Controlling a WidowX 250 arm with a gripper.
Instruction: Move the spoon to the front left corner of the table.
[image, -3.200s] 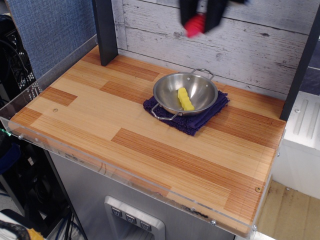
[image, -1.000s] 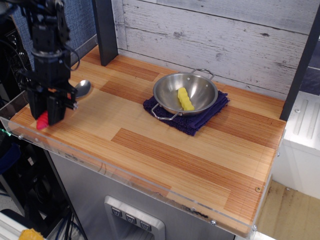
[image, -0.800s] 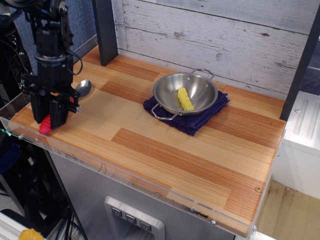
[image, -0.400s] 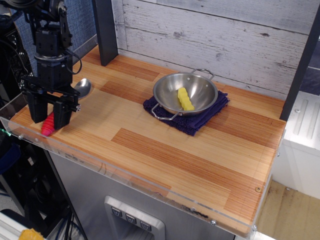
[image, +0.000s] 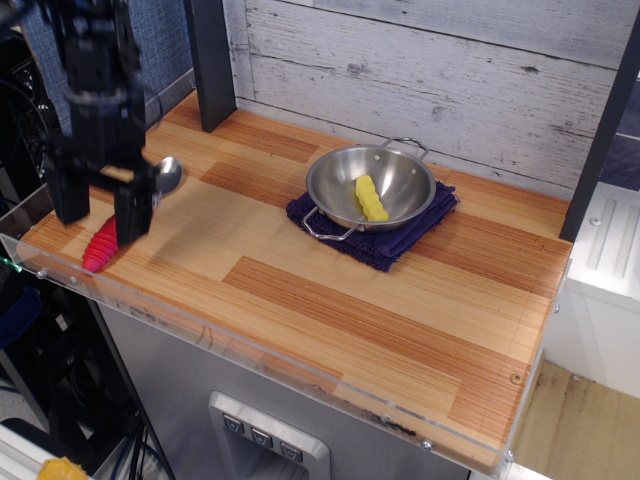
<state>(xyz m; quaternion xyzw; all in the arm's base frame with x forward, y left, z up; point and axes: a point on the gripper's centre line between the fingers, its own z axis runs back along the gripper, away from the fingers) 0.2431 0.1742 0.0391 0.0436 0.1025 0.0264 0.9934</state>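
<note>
Near the front left corner of the table (image: 330, 300), the spoon (image: 118, 222) lies flat on the wood. Its red handle points toward the clear front edge, and its shiny silver bowl sits farther back. Right above it is the black gripper (image: 96, 212). Its two fingers (image: 130, 212) are spread wide apart, one on each side of the red handle, and nothing is between them but the spoon lying below. The gripper looks blurry. I cannot tell if the fingers touch the spoon or the wood.

Well apart from the spoon, toward the back of the table, a round steel pan (image: 371, 186) sits on a folded purple cloth (image: 399, 240). A yellow bumpy piece (image: 371, 198) lies inside the pan. The pan has two thin wire handles, one at the front and one at the back. A dark post (image: 210, 62) stands at the back left of the table, in front of a grey wooden wall (image: 440, 70).
</note>
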